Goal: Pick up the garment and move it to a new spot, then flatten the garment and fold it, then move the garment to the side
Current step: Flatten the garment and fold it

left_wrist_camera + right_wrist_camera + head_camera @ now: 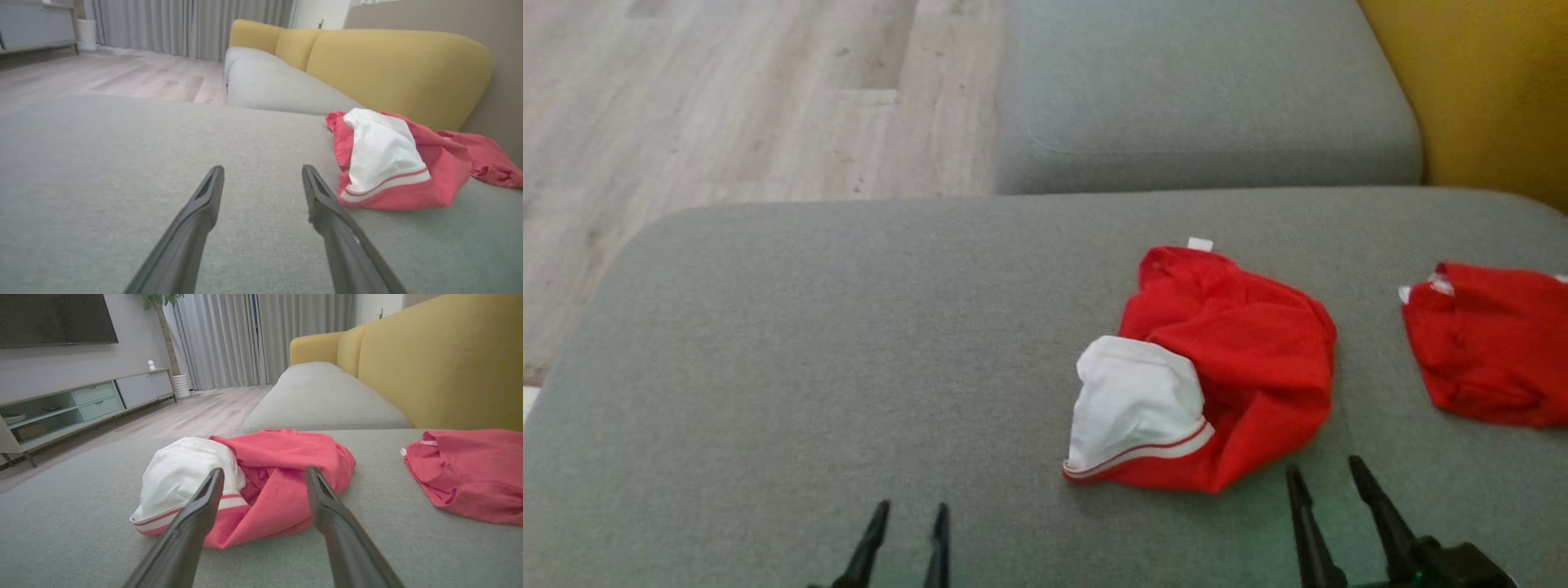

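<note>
A crumpled red garment (1241, 351) with a white panel and striped hem lies on the grey sofa seat (809, 343), right of centre. It appears in the left wrist view (388, 159) to the right, and in the right wrist view (282, 477) straight ahead of the fingers. My left gripper (911, 510) stands open at the lower left, well left of the garment, holding nothing. My right gripper (1327, 469) is open just below the garment's lower right edge, not touching it. Both grippers hover just above the cushion.
A second red garment (1490, 343) lies at the right edge of the seat (470, 477). Another grey cushion (1201, 90) sits beyond, with a yellow backrest (1486, 90) on the right. Wooden floor (727, 98) lies to the far left. A TV cabinet (81, 404) stands across the room.
</note>
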Tool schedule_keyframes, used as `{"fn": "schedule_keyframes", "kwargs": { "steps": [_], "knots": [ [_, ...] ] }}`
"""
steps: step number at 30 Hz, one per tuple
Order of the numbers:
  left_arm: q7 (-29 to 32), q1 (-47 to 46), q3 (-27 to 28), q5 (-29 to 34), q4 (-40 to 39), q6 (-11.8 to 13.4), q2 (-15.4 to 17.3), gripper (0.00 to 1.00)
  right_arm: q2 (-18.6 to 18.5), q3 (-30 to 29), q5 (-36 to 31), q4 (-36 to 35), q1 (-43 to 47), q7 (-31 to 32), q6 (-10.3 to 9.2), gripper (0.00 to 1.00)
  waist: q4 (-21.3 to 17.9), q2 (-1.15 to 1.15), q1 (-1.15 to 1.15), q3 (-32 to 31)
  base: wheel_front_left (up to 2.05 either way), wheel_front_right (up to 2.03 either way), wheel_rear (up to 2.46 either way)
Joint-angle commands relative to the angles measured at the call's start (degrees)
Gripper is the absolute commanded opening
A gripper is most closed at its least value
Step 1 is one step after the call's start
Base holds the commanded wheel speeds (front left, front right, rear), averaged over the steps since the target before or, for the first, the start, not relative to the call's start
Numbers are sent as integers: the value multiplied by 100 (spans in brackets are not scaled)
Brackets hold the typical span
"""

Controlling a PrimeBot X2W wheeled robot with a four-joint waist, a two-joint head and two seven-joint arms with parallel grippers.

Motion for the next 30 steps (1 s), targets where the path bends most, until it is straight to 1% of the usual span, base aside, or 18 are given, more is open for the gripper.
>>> {"fn": "schedule_keyframes", "kwargs": {
  "steps": [1, 5, 9, 13, 15, 17, 19, 22, 23, 24, 25, 27, 30],
  "knots": [
    [-54, -433, 17, -53, -21, -31, -89, 100, -45, 177, -45, -200, -390, -62, -4, 100, -170, 0, 0, 163, 0, 0, 0],
    [-55, -928, -393, -254, 460, -94, -89, 100, -45, 292, -91, -220, -505, -62, -4, 100, -481, 0, 0, 399, 0, 0, 0],
    [-41, -1427, -961, -392, 1218, -224, -89, 100, -52, 378, -109, -234, -591, -62, -4, 100, -810, 0, 0, 601, 0, 0, 0],
    [50, -1975, -1358, -538, 1866, -319, -89, 100, -98, 516, -92, -268, -730, -62, -4, 100, -1141, 0, 0, 880, 0, 0, 0],
    [63, -2259, -1486, -580, 2157, -343, -89, 100, -102, 559, -71, -280, -818, -62, -4, 100, -1287, 0, 0, 1031, 0, 0, 0],
    [56, -2512, -1538, -609, 2454, -303, -89, 100, -98, 594, 22, -266, -905, -62, -4, 100, -1422, 0, 0, 1151, 0, 0, 0],
    [42, -2740, -1569, -613, 2736, -236, -89, 100, -108, 657, 63, -268, -1000, -62, -4, 100, -1525, 0, 0, 1250, 0, 0, 0],
    [2, -3013, -1638, -663, 3012, -246, -89, 100, -137, 717, 96, -263, -1103, -62, -4, 100, -1623, 0, 0, 1336, 0, 0, 0],
    [-14, -3077, -1669, -688, 3045, -277, -89, 53, -143, 729, 101, -262, -1122, -62, -4, 100, -1644, 0, 0, 1355, 0, 0, 0],
    [-25, -3129, -1718, -707, 3074, -320, -89, 15, -148, 731, 106, -261, -1133, -62, -4, 100, -1654, 0, 0, 1363, 0, 0, 0],
    [-34, -3177, -1765, -715, 3082, -356, -89, 0, -151, 728, 111, -260, -1137, -62, -4, 100, -1659, 0, 0, 1364, 0, 0, 0],
    [-45, -3251, -1867, -719, 3041, -428, -89, 0, -152, 722, 113, -248, -1133, -62, -4, 100, -1671, 0, 0, 1340, 0, 0, 0],
    [-51, -3379, -1957, -683, 2710, -507, -89, 0, -145, 720, 109, -206, -1117, -62, -4, 100, -1687, 0, 0, 1258, 0, 0, 0]
  ]
}}
